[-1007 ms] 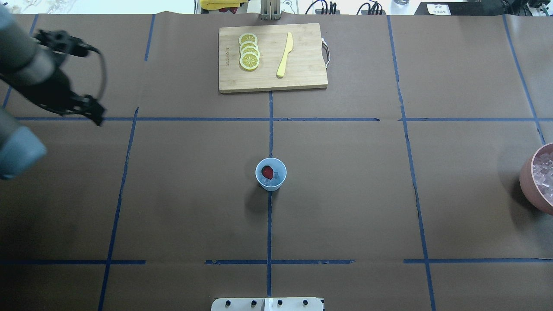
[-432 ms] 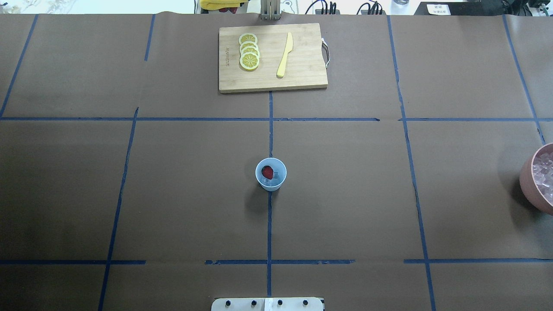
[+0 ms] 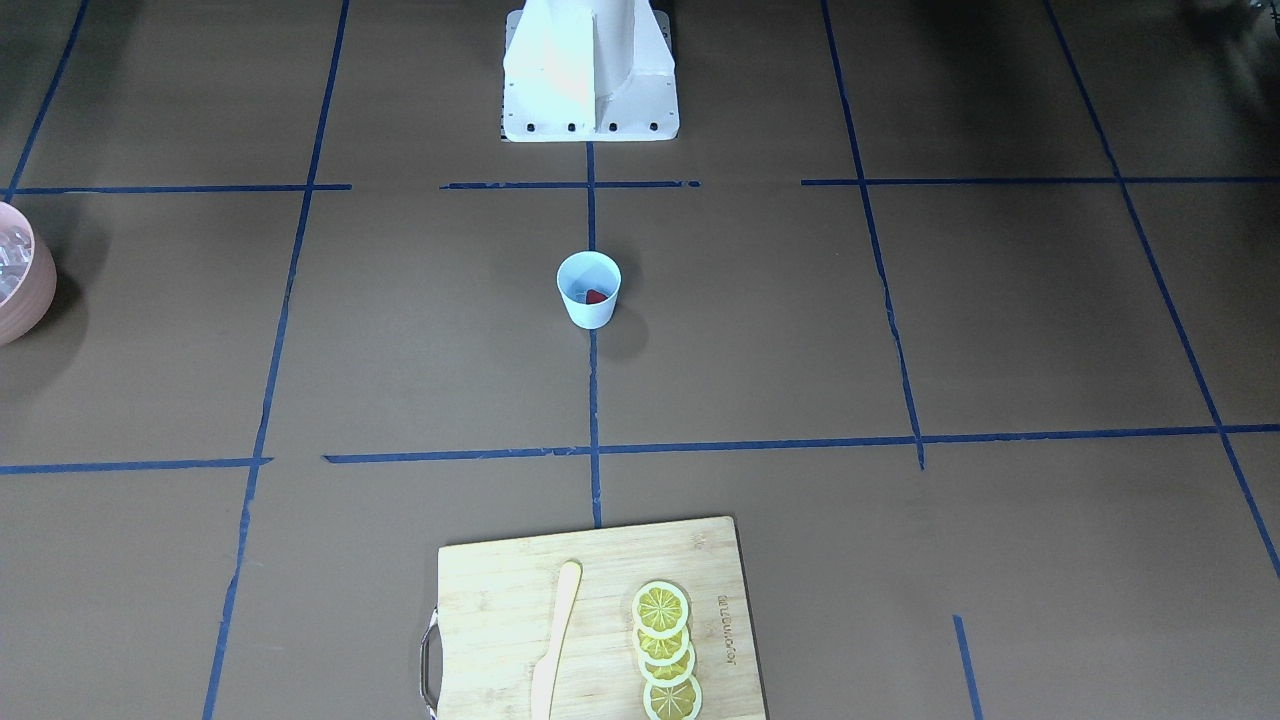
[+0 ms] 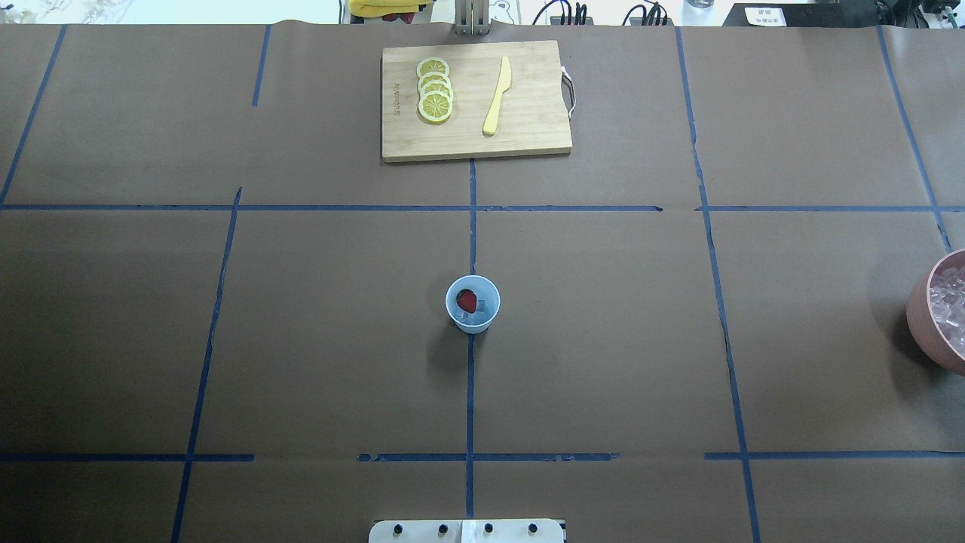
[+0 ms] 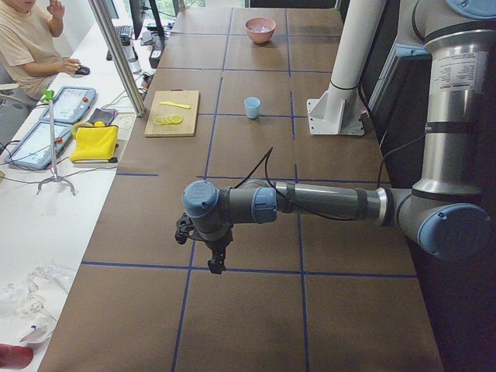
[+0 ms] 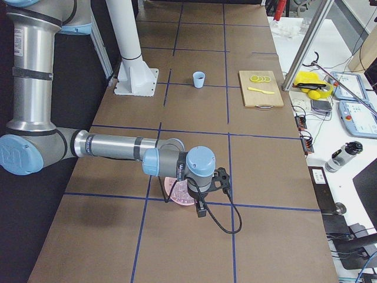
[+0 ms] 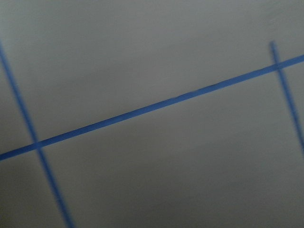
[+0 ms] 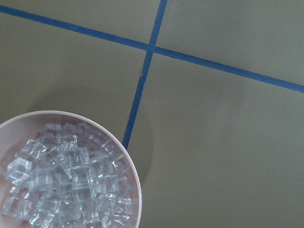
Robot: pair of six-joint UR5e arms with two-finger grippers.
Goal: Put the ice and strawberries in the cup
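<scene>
The pale blue cup [image 4: 473,304] stands at the table's middle, also in the front view [image 3: 588,290]. Inside it lie the red strawberry [image 4: 467,300] and a clear ice cube [image 4: 483,308]. More ice [image 8: 66,185] fills the pink bowl [image 8: 137,190] at the right edge [image 4: 923,317]. My left gripper [image 5: 215,262] hangs over bare table far left of the cup. My right gripper [image 6: 199,207] hangs over the table beside the pink bowl [image 6: 178,193]. Both show only in the side views, so I cannot tell whether they are open or shut.
A wooden cutting board [image 4: 528,113] at the far side carries lemon slices [image 4: 435,90] and a yellow knife [image 4: 497,96]. Blue tape lines cross the brown table cover. The robot's white base [image 3: 590,70] stands at the near edge. An operator [image 5: 27,39] sits beyond the far edge.
My left arm, at the overhead view's left edge a second ago, has moved out of that view. The cup and its contents have not moved.
</scene>
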